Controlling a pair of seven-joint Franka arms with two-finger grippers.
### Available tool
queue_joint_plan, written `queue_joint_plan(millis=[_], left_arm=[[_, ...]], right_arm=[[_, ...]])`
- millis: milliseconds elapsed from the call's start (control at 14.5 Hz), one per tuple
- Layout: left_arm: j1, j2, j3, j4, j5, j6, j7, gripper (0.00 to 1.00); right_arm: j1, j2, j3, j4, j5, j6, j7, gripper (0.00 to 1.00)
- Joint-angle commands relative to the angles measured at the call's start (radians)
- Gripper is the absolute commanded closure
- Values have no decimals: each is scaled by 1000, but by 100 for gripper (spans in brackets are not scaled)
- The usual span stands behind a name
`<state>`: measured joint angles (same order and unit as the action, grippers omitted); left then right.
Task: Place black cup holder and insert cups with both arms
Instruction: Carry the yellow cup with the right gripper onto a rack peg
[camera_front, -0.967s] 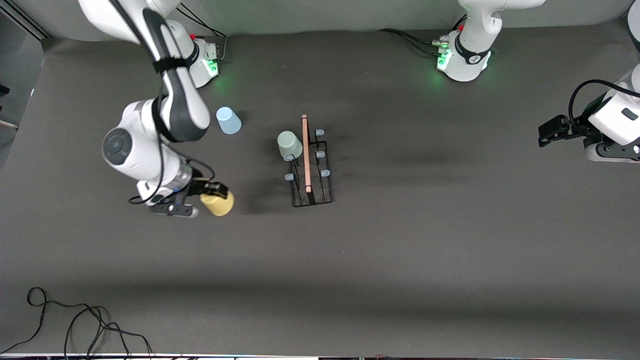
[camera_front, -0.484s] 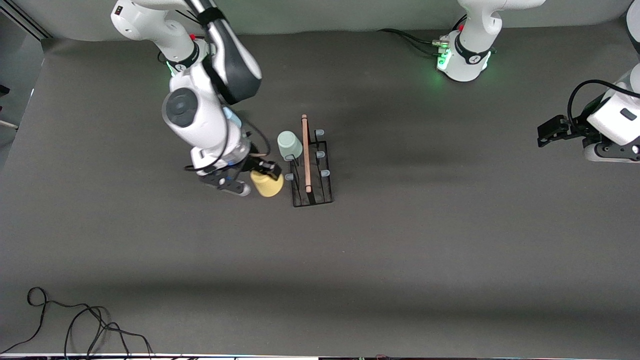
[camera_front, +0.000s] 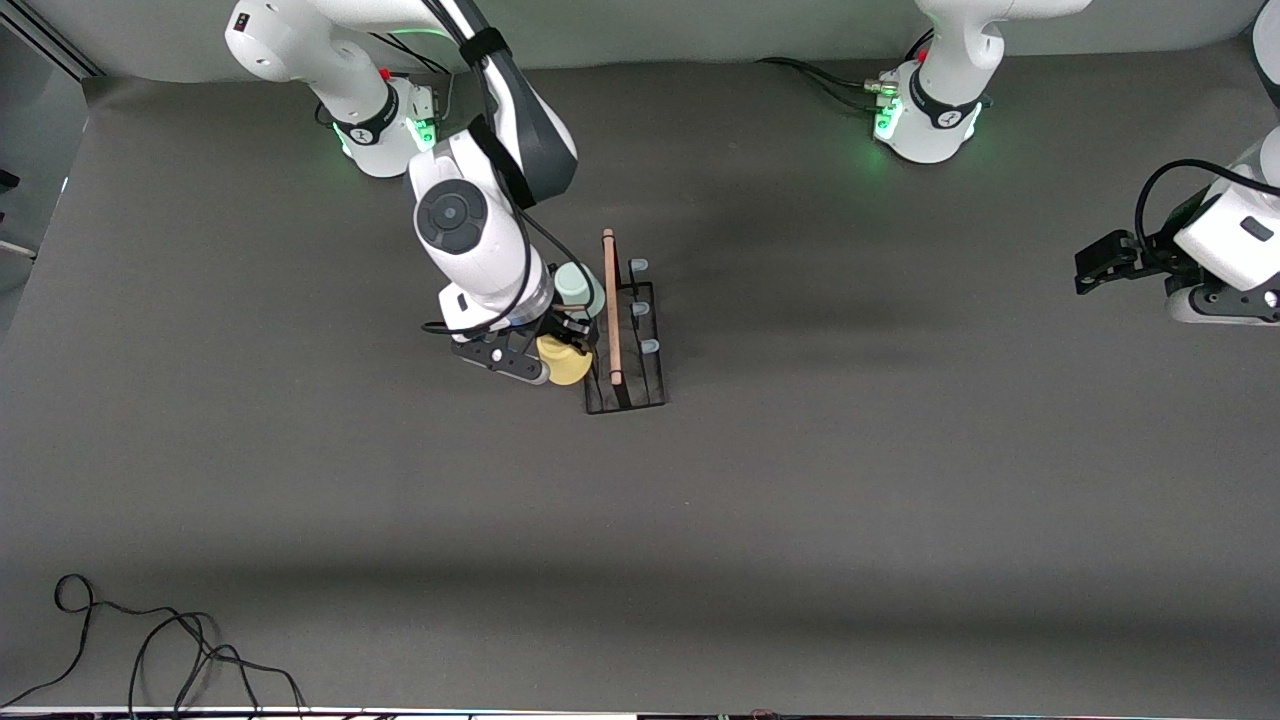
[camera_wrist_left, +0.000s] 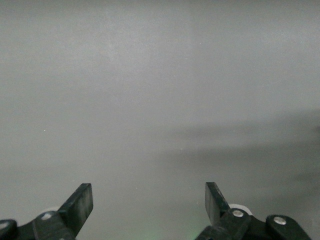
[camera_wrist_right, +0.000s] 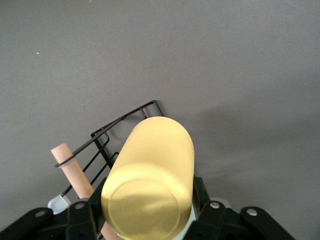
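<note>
The yellow cup (camera_front: 566, 362) was held pinched in the right gripper (camera_front: 556, 352) over the black cup holder (camera_front: 625, 345), beside the mounted green cup (camera_front: 574, 283). The left gripper (camera_front: 1097, 262) waited, fingers spread. Misalignment could have knocked that cup or tipped the holder.

Right arm (camera_front: 470, 240) hides the blue cup and most of the green cup (camera_front: 573, 283)

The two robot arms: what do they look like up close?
Both arms are glossy white rounded tubes with dark grey joint bands, black cables alongside and green lights at their bases. Each ends in a black two-finger gripper with silver screws.
</note>
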<state>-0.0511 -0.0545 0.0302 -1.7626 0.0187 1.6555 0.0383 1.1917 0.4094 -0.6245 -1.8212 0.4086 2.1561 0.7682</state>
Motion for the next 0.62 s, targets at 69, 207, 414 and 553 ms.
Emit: queue_joint_plan(millis=[69, 207, 414, 553], left_arm=[[-9, -19, 2, -12, 17, -5, -20, 0], [-9, -19, 2, -12, 17, -5, -20, 0], [-9, -19, 2, -14, 17, -5, -21, 0], [-9, -19, 2, -12, 17, -5, -20, 0]], right_arm=[[37, 52, -11, 25, -27, 14, 43, 100], [39, 72, -9, 22, -27, 27, 43, 100], [55, 108, -9, 23, -25, 45, 43, 37], [55, 109, -9, 23, -25, 45, 43, 8]])
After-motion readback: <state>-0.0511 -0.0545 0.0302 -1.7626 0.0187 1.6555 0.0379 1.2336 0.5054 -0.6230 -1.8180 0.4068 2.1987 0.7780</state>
